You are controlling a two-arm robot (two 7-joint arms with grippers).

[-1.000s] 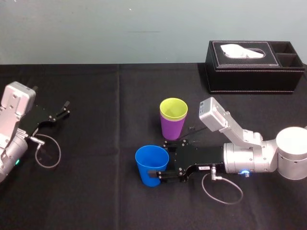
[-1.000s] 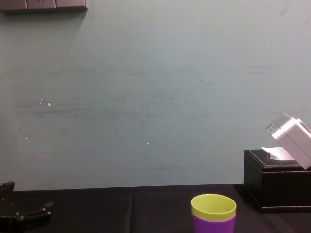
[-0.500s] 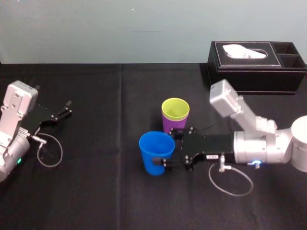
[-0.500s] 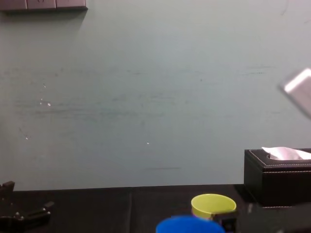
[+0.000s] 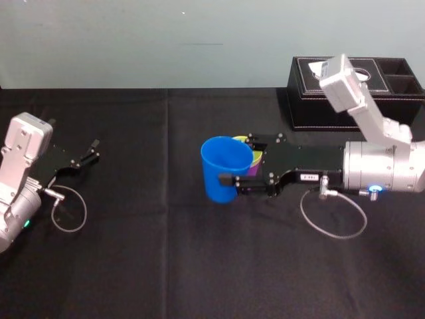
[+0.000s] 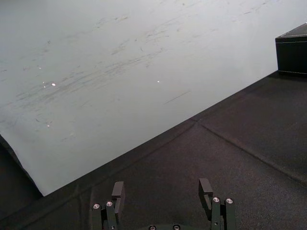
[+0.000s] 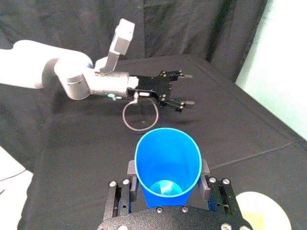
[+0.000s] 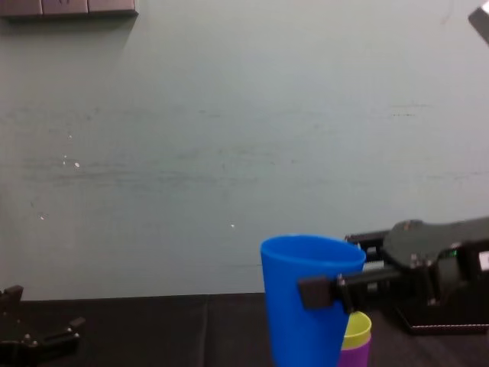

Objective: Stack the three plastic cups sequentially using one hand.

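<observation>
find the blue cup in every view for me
Head view: centre, the blue cup held by the shut right gripper.
Right wrist view: between that gripper's fingers, mouth toward the camera.
Chest view: lower centre-right, partly covering the yellow-green cup.
Left wrist view: the open left gripper over black cloth.
Shared landmark: that left gripper, at head view's left, far off in right wrist view.

Head view looking down, chest view low, both sharing blue cup [image 5: 219, 163]
</observation>
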